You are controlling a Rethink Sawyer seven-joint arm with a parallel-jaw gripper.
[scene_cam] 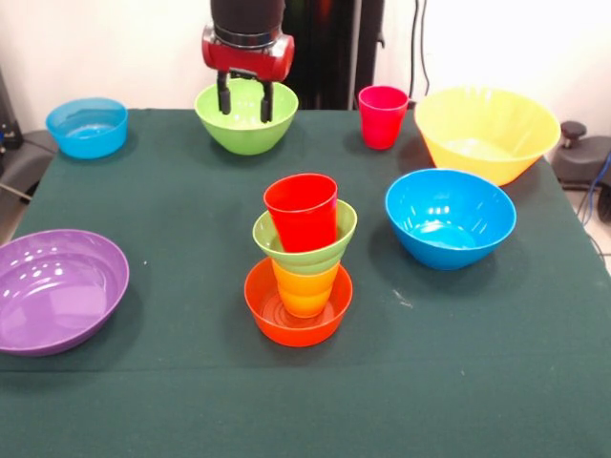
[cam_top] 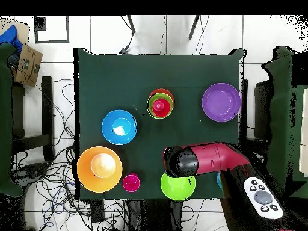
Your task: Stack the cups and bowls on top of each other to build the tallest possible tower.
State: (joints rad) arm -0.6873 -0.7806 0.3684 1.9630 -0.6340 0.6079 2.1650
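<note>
1. The hand [scene_cam: 245, 103] hangs open and empty, its two dark fingers [scene_cam: 222, 95] spread apart in front of the large green bowl [scene_cam: 246, 124] at the far edge of the counter [scene_cam: 191, 382]. From overhead the red arm [cam_top: 210, 157] partly hides the bowl.
2. Just beside that bowl, toward the right in the front view, the pink-magenta cup [scene_cam: 382, 116] stands upright and alone.
3. Next to the cup sits the large yellow bowl [scene_cam: 487, 134], and in front of it the larger blue bowl [scene_cam: 449, 218].
4. In the middle of the counter stands the tower [scene_cam: 302, 260]: a small orange bowl [scene_cam: 298, 315] at the bottom, a yellow-orange cup [scene_cam: 305, 289] in it, a small green bowl [scene_cam: 305, 239] on that, and a red cup [scene_cam: 302, 210] on top, leaning slightly.
5. The smaller blue bowl [scene_cam: 87, 126] is at the far left corner, and the wide purple bowl [scene_cam: 57, 289] lies at the near left edge, both well apart from the tower.
</note>
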